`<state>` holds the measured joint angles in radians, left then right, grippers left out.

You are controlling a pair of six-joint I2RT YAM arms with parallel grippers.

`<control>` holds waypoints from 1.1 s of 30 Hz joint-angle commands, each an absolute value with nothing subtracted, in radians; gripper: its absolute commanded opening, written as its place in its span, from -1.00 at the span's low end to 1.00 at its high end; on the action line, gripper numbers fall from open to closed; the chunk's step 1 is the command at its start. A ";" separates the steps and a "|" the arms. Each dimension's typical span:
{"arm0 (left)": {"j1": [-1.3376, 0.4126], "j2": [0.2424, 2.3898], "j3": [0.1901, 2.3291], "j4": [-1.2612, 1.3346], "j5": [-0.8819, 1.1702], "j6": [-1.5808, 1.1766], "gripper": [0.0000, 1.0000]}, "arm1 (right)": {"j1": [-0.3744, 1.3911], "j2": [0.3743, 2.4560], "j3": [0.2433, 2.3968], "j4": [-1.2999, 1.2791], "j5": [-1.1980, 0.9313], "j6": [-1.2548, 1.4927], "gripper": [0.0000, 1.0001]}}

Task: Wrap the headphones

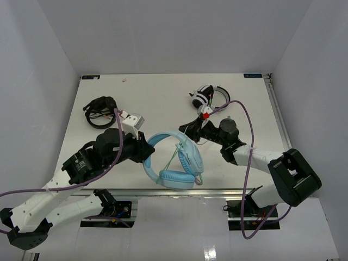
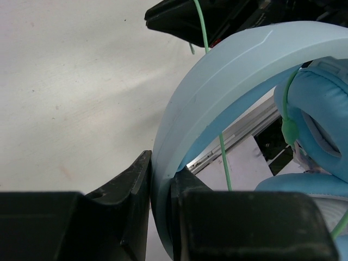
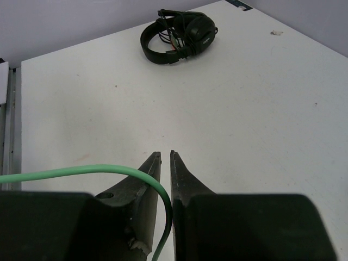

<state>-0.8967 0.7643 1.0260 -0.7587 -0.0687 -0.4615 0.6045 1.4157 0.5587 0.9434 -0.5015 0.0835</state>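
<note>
At the far left of the white bench [image 1: 163, 89] a pair of black headphones [image 1: 99, 112] lies on its own. Closer to me, the left gripper [image 1: 145, 150] has its jaws pinching the wide headband of the light blue headphones [image 1: 175, 163], which hang in the air above the front part of the bench, between the two arms. Their pale green cable [image 3: 81, 170] crosses the band and runs up to the right gripper [image 3: 165, 155], whose jaws are pressed almost together on it. Just behind that gripper rest the white-and-black headphones [image 1: 207, 97]
</note>
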 commanded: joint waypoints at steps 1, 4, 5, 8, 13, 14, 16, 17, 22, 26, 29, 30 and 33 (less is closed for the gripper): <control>-0.907 0.759 1.052 -0.763 -0.043 -0.458 -1.00 | 0.582 1.361 0.573 0.930 -0.370 0.048 -0.64; -0.908 0.775 1.051 -0.776 -0.063 -0.449 -1.00 | 0.581 1.350 0.571 0.931 -0.357 0.043 -0.71; -0.907 0.782 1.052 -0.781 -0.074 -0.440 -1.00 | 0.581 1.350 0.572 0.929 -0.359 0.042 -0.77; -0.907 0.828 1.059 -0.811 -0.147 -0.416 -1.00 | 0.574 1.337 0.601 0.859 -0.384 0.042 -0.84; -0.908 0.942 1.063 -0.883 -0.372 -0.387 -1.00 | 0.566 1.307 0.710 0.561 -0.439 0.012 -0.85; -0.907 0.968 1.062 -0.887 -0.405 -0.382 -1.00 | 0.567 1.305 0.733 0.500 -0.451 0.006 -0.85; -0.907 1.007 1.061 -0.887 -0.456 -0.376 -1.00 | 0.566 1.300 0.767 0.418 -0.468 0.005 -0.84; -0.907 1.026 1.061 -0.887 -0.486 -0.376 -1.00 | 0.565 1.298 0.785 0.378 -0.474 0.006 -0.84; -0.908 1.046 1.065 -0.895 -0.604 -0.363 -1.00 | 0.565 1.280 0.837 0.277 -0.510 0.024 -0.85; -0.908 1.035 1.067 -0.900 -0.651 -0.363 -1.00 | 0.563 1.265 0.852 0.242 -0.559 0.043 -0.85; -0.908 1.044 1.071 -0.905 -0.706 -0.368 -1.00 | 0.565 1.252 0.846 0.254 -0.631 0.062 -0.85; -0.908 1.062 1.078 -0.909 -0.730 -0.374 -1.00 | 0.564 1.250 0.841 0.276 -0.651 0.073 -0.85; -0.908 1.127 1.116 -0.955 -0.828 -0.447 -1.00 | 0.563 1.248 0.828 0.349 -0.732 0.131 -0.85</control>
<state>-0.9117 1.0776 1.0400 -0.8871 -0.6442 -0.3700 0.5772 1.2854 0.7967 0.2399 -0.6055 0.0545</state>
